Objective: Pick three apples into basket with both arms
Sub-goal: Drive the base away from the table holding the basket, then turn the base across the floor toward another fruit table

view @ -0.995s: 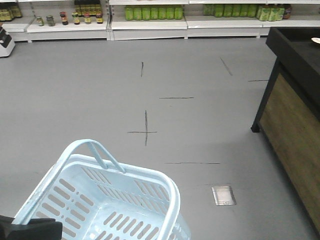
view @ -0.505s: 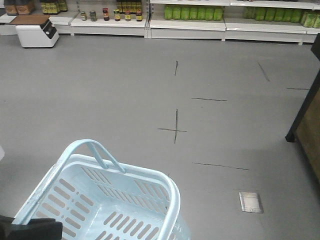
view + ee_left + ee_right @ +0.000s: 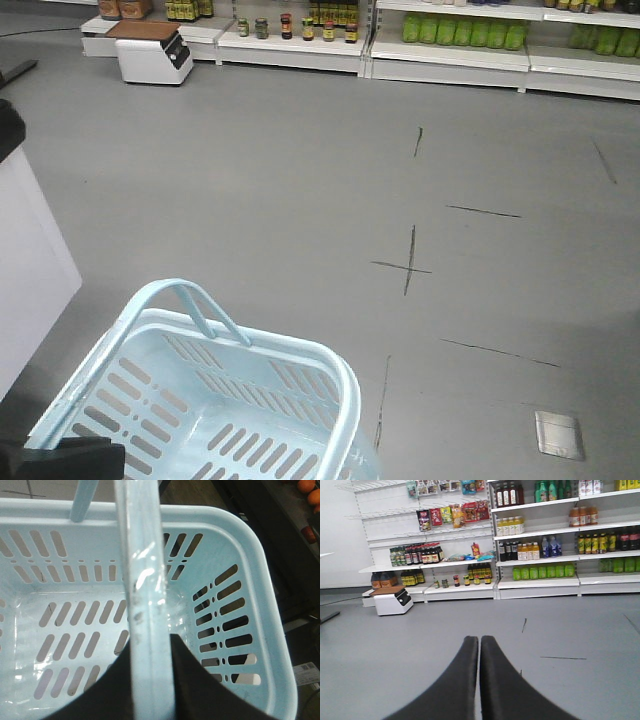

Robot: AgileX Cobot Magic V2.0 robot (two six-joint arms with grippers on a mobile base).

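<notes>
The pale blue basket (image 3: 345, 400) hangs at the lower left of the front view, above the grey floor, and nothing lies in it. In the left wrist view its slotted inside (image 3: 75, 625) is bare. There my left gripper (image 3: 151, 642) is shut on the basket's arched handle (image 3: 142, 580), one black finger on each side of it. My right gripper (image 3: 479, 639) is shut on nothing and points at the shop shelves. A black part of the left arm (image 3: 60, 460) shows at the bottom left corner. The three apples are out of view.
A white counter (image 3: 30, 260) stands close at the left. A white boxy unit (image 3: 150, 50) sits by shelves of jars and green bottles (image 3: 460, 30) at the far wall. A metal floor plate (image 3: 558, 435) lies at the lower right. Oranges (image 3: 310, 487) sit on a dark stand beside the basket.
The front view has swung left: floor marks and shelves slid right, the dark wooden counter left at the right, the white counter came in at the left. The basket keeps its place in view.
</notes>
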